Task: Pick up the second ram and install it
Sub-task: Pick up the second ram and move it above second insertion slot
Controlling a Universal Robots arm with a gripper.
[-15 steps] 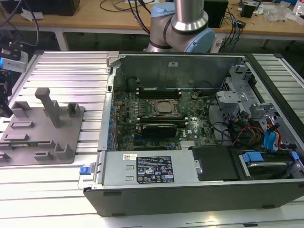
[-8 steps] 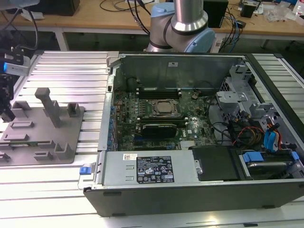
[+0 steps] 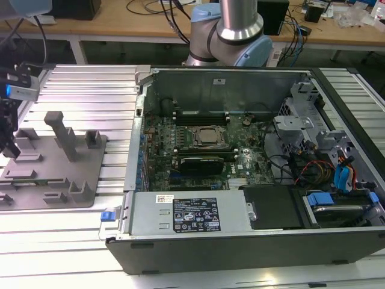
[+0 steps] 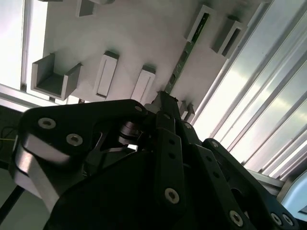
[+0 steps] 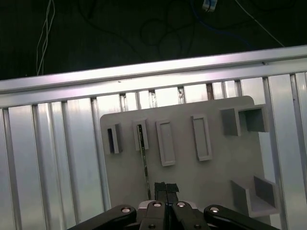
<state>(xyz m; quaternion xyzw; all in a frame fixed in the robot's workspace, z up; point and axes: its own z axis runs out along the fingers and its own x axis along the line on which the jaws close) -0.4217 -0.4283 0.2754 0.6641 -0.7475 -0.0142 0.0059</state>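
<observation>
The second ram (image 5: 143, 158) is a thin green stick standing on edge in a slot of the grey fixture plate (image 5: 216, 172). It also runs as a narrow green strip (image 4: 184, 52) in the second wrist view. My gripper (image 5: 166, 188) hangs above the plate, its dark fingertips (image 4: 165, 101) pressed together just beside the stick's near end. Nothing sits between them. In the exterior view the gripper (image 3: 9, 144) is at the far left, over the fixture plate (image 3: 90, 162).
An open computer case (image 3: 240, 232) fills the exterior view's middle and right, with the motherboard (image 3: 198, 141) and long black memory slots (image 3: 201, 114) inside. Grey upright holders (image 3: 63, 135) rise from the fixture. Ribbed aluminium table (image 5: 48, 158) lies all around.
</observation>
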